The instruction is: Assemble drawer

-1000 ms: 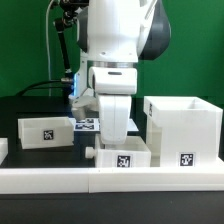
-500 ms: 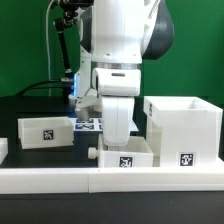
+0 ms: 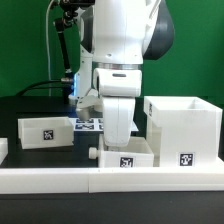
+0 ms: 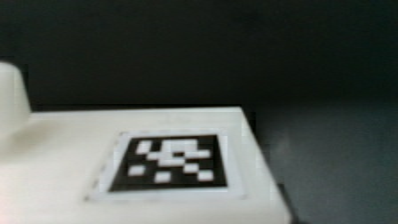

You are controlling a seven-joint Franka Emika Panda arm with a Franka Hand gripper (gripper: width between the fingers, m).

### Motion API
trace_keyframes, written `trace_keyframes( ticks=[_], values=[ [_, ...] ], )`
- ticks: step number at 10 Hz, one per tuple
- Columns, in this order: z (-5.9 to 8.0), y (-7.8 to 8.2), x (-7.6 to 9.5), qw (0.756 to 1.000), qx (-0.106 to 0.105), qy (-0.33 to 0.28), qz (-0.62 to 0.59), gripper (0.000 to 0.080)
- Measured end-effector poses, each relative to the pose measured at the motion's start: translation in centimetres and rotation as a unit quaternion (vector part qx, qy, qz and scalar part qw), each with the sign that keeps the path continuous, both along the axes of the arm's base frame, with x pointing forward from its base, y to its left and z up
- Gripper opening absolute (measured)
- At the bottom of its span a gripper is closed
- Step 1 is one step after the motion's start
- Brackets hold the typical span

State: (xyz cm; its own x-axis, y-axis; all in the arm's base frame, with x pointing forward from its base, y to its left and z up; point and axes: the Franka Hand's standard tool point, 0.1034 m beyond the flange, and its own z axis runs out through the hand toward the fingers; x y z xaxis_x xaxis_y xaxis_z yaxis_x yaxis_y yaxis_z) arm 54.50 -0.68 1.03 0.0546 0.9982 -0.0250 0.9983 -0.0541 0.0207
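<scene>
The drawer housing [image 3: 183, 128], a tall open white box with a tag, stands at the exterior view's right. A shallow white tray [image 3: 128, 154] with a tag and a side knob [image 3: 91, 153] lies at the front centre. A second tagged tray [image 3: 45, 131] lies at the left. My gripper [image 3: 120, 134] reaches straight down at the centre tray's back wall. Its fingertips are hidden behind the front wall. The wrist view shows a white face with a tag [image 4: 173, 161] close below, and no fingers.
A long white border rail [image 3: 110, 181] runs along the front edge. The marker board [image 3: 88, 124] lies flat behind the trays, partly hidden by the arm. Cables hang at the back left before a green wall. The table top is black.
The arm shifted slightly toward the exterior view's right between one second and half a second ago. Since then nothing has visibly moved. The centre tray shifted with the arm; the other parts stay where they were.
</scene>
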Motion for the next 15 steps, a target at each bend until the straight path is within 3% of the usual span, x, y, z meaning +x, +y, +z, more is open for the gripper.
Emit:
trace_keyframes(
  ticks=[7,15],
  values=[
    [0.81,-0.19,0.31,1.000,0.003,-0.024,-0.003,0.0041],
    [0.22,0.47,-0.48,1.000,-0.002,-0.007,0.012,0.0041]
  ],
)
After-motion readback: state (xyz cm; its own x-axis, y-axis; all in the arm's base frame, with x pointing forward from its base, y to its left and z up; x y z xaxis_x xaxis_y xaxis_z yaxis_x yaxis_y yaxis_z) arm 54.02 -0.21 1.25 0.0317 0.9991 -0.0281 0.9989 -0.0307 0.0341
